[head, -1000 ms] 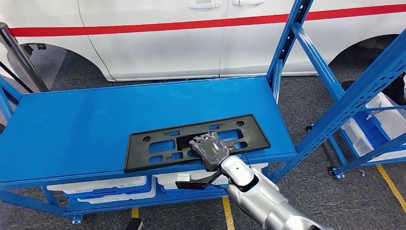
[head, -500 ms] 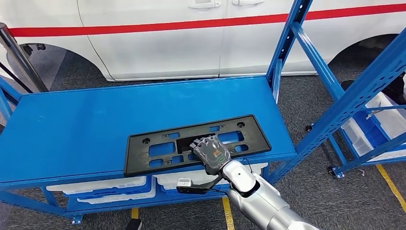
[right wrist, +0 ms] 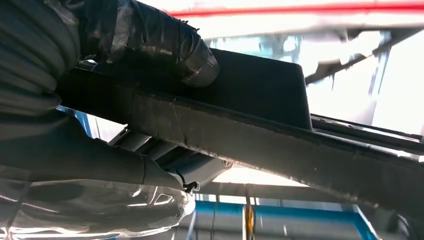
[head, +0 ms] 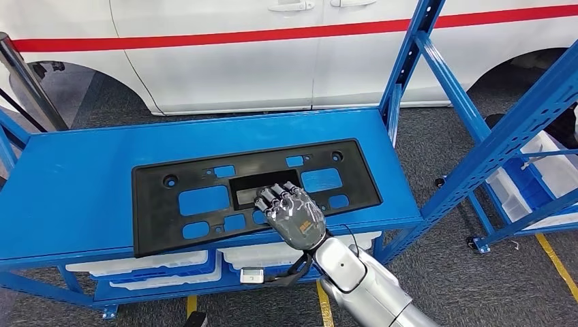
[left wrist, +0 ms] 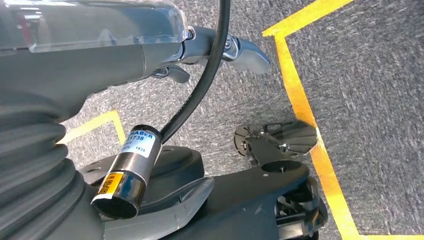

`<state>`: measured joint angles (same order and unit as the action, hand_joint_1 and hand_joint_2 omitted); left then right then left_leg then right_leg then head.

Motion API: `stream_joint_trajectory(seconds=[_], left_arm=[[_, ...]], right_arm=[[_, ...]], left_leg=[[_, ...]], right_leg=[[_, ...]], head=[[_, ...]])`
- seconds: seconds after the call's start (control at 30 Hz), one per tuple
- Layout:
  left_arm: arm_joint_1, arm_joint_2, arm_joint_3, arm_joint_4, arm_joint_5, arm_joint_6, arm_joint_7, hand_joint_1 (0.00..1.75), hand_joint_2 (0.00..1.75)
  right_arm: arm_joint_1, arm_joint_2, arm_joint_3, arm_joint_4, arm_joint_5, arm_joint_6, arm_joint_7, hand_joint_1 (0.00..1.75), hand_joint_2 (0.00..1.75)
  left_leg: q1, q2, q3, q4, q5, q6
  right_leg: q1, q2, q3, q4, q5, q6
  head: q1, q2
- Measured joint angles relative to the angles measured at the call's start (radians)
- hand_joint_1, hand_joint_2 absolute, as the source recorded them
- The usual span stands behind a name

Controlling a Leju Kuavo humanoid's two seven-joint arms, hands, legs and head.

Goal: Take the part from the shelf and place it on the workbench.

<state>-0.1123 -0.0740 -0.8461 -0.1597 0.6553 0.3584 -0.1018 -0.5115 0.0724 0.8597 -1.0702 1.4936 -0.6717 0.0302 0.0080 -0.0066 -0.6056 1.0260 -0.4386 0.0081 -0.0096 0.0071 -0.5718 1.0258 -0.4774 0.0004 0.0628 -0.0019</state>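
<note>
one black part (head: pixel 204 194) sits over the blue shelf (head: pixel 82 177), its near edge past the shelf's front lip. the right hand (head: pixel 293 214) clamps that near edge, fingers (head: pixel 276 197) on top, thumb (right wrist: pixel 165 45) against the part's underside. left hand (left wrist: pixel 70 55): grip can't be told. white van (head: pixel 272 48) behind.

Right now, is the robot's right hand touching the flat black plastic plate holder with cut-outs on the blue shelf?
Touching. In the right wrist view the thumb and fingers clamp the flat black plastic plate holder at its edge; in the head view the right hand lies over it.
</note>
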Motion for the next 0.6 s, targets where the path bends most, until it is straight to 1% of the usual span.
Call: stream_joint_trajectory(seconds=[0.13,0.3,0.5,0.6], left_arm=[[-0.002,0.0,-0.012,0.0,-0.002,-0.007,0.002,0.0,1.75],[-0.004,0.0,-0.019,0.0,-0.006,-0.019,0.008,0.0,1.75],[-0.004,0.0,-0.03,0.0,-0.016,-0.03,0.009,0.0,1.75],[-0.004,0.0,-0.033,0.0,-0.016,-0.03,0.009,0.0,1.75]], right_arm=[[0.015,-0.005,-0.004,-0.046,0.023,-0.007,-0.001,1.68,1.75],[0.019,-0.009,-0.006,-0.058,0.031,-0.007,-0.003,1.68,1.75],[0.022,-0.013,-0.007,-0.058,0.031,-0.007,-0.009,1.68,1.75],[0.024,-0.013,-0.007,-0.058,0.031,-0.007,-0.009,1.68,1.75]], left_leg=[[0.0,0.0,0.0,0.0,0.0,0.0],[0.0,0.0,0.0,0.0,0.0,0.0],[-0.003,0.0,-0.001,0.001,-0.001,0.001],[-0.005,0.0,-0.001,0.003,-0.002,0.003]], right_leg=[[0.0,0.0,0.0,0.0,0.0,0.0],[0.0,0.0,0.0,0.0,0.0,0.0],[-0.005,0.0,0.0,-0.001,0.0,0.001],[-0.008,0.0,0.0,-0.001,0.0,0.004]], head=[[0.0,0.0],[0.0,0.0],[0.0,0.0],[0.0,0.0]])
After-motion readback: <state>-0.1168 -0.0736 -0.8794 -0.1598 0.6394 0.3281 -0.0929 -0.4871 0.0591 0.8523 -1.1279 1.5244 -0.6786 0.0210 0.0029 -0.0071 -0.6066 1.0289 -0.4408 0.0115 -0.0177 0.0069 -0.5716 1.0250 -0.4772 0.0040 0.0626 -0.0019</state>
